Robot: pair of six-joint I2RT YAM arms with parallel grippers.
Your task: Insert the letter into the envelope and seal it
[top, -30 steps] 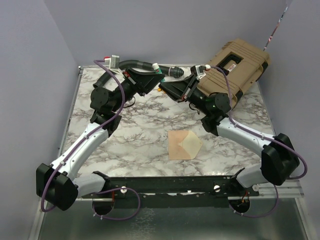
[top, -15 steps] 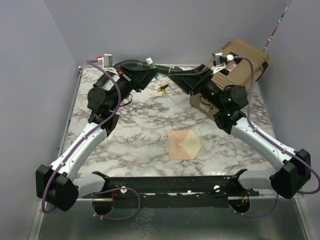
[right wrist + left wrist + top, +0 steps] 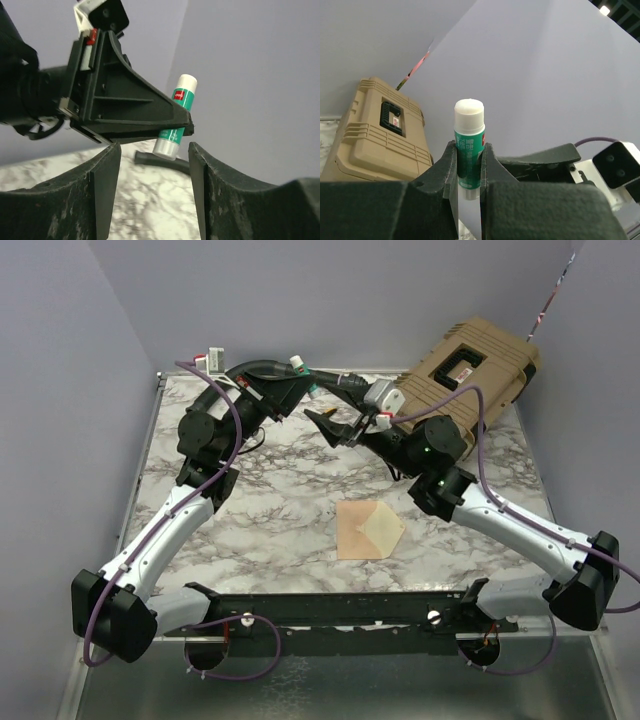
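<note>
Top external: right gripper (image 3: 152, 148) swung out toward the tan case (image 3: 470, 380) half a second back and has now returned to the far edge of the table (image 3: 270, 490), nose to nose with the left gripper (image 3: 468, 152). Its jaws are spread wider than a second ago, nothing between them. Left gripper unchanged, pinching the green glue stick (image 3: 469, 132), white end poking past the fingertips. Likely a handover or cap pull ahead of sealing, not yet made. The envelope (image 3: 362, 532) hasn't moved: flat in the near half of the table, right of centre, flap open toward the right edge, well apart from both grippers. Cream patch at the flap: can't tell if it's the letter or lining.
</note>
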